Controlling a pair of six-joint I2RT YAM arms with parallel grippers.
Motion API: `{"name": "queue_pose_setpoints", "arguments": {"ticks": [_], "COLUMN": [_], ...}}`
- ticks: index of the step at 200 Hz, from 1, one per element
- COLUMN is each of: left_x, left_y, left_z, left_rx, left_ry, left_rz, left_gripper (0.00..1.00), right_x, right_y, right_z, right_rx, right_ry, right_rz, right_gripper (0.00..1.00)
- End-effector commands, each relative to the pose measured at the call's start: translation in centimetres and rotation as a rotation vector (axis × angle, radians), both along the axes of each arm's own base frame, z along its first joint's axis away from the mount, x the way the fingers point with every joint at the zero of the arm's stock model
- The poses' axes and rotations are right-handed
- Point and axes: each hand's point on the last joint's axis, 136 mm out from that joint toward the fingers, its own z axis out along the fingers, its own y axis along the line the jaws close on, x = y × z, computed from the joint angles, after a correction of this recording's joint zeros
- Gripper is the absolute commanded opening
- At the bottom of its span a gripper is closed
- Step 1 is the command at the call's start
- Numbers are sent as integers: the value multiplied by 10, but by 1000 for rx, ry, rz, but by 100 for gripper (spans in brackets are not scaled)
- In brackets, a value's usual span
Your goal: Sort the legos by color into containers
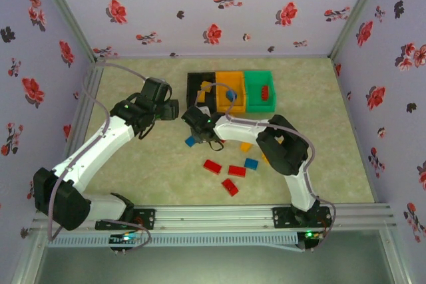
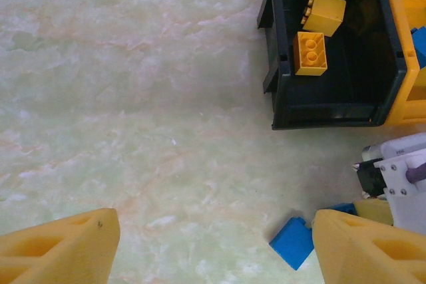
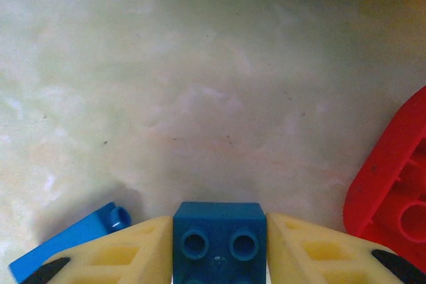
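- The table is pale and marbled. Its near edge is hidden by the rail at the bottom of the top view.
- The left arm reaches from lower left toward the centre, and the right arm bends in from lower right. Its dark elbow covers part of the table behind it.
- Three bins stand side by side at upper centre: the black bin, the orange bin and the green bin. In the left wrist view the orange bin is cut off by the right edge.
- The left pincer is spread wide over the table, with nothing in its grip and a blue brick showing between its tips, which are cut off at the bottom corners.
- The right pincer pinches a dark blue brick at bottom centre. The brick's lower half runs out of frame.
- A red piece is cropped by the right edge, so its shape is unclear.
- Two yellow bricks lie in the black bin.
- Three red bricks lie loose on the table at lower centre.
- A light blue brick is half hidden behind the pincer's finger.
- A small red item in the green bin is too blurred to make out.
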Motion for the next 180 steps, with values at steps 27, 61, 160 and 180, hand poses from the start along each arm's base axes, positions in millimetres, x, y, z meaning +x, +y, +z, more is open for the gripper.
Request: {"name": "queue_pose_setpoints", "arguments": {"ticks": [27,61,160,180], "left_x": [-3,-4,-13,-17], "left_y": [10,10,13,13], "left_z": [1,1,1,-1], "left_rx": [25,26,-6,-15], "left_ry": [0,0,-3,3], "left_rz": [21,21,30,29], "left_gripper": [77,77,77,77], "right_x": [-4,-4,30,48], "right_y": [-5,-5,-46,-61], "right_z": [-17,-7,133,150], "right_rx": [-37,-13,84,77], "right_ry": [49,26,-243,-283], "right_rz": [11,13,0,-18], "right_gripper": [39,35,32,32]}}
